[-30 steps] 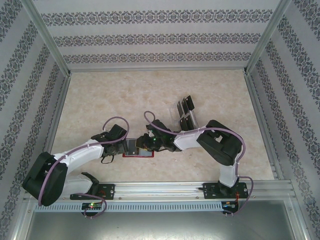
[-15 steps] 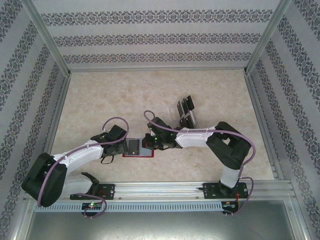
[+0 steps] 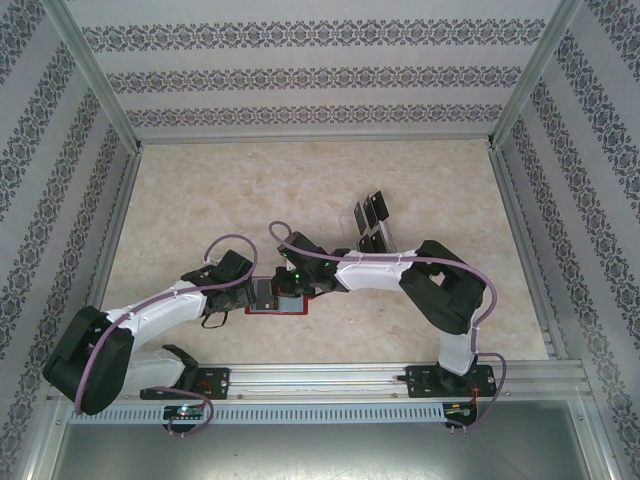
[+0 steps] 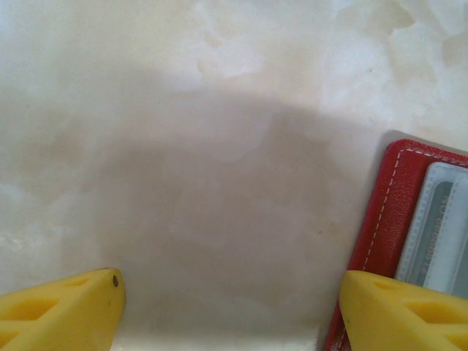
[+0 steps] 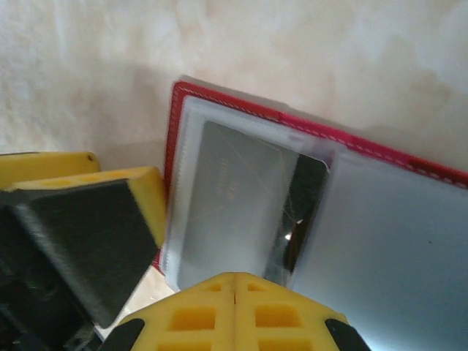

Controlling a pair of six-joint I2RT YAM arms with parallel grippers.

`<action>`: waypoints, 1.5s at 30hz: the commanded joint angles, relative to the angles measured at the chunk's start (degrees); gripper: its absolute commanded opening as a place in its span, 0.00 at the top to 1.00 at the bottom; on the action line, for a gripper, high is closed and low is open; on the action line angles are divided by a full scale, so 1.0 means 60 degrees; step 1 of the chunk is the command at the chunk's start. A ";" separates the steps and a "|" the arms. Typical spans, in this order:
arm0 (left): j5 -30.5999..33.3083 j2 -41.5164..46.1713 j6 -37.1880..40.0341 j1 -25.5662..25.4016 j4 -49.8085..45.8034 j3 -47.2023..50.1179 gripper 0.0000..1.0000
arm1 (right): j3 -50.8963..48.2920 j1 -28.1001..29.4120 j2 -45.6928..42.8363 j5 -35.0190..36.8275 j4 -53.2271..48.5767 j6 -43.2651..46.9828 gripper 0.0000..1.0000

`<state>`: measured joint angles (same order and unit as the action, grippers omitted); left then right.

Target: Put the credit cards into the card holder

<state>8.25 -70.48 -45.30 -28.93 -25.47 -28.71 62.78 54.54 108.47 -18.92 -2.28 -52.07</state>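
Note:
The red card holder (image 3: 262, 309) lies open on the table near the front, its clear grey sleeves facing up (image 5: 409, 219). One dark credit card (image 5: 308, 196) sits mostly inside the holder's left sleeve, with a dark strip of it showing at the sleeve's mouth. My right gripper (image 5: 234, 281) is shut with nothing between its fingers, its tips right over that card's near edge. My left gripper (image 4: 232, 311) stands open at the holder's left edge (image 4: 376, 234), its right fingertip (image 4: 402, 311) over the red rim. More credit cards (image 3: 371, 215) stand behind.
The standing cards are held upright in a clear slotted rack (image 3: 377, 240) just behind the right forearm. Metal frame rails (image 3: 120, 210) and patterned walls close in the table on three sides. The two grippers (image 3: 243, 293) (image 3: 284, 291) are very close together over the holder.
My right gripper has shut fully and turned a little over the holder. The left arm has stayed still.

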 commanded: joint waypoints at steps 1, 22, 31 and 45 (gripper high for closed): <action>-0.0438 -0.0180 -0.0160 -0.0159 0.0466 0.0364 0.22 | -0.0010 0.0028 0.0160 0.0102 -0.0322 0.0223 1.00; -0.0481 -0.0237 -0.0141 -0.0164 0.0554 0.0389 0.22 | -0.0178 -0.0038 0.0364 0.0166 -0.0354 0.0266 1.00; -0.0538 -0.0252 -0.0157 -0.0160 0.0641 0.0405 0.22 | 0.0417 0.0094 0.0686 -0.0006 -0.0557 0.0377 1.00; -0.0635 -0.0310 -0.0170 -0.0164 0.0774 0.0464 0.22 | 0.0947 0.0174 0.1238 -0.0351 -0.0556 0.0343 1.00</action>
<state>9.04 -70.50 -45.52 -29.21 -24.91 -28.32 66.76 54.63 113.47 -20.05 -6.31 -50.78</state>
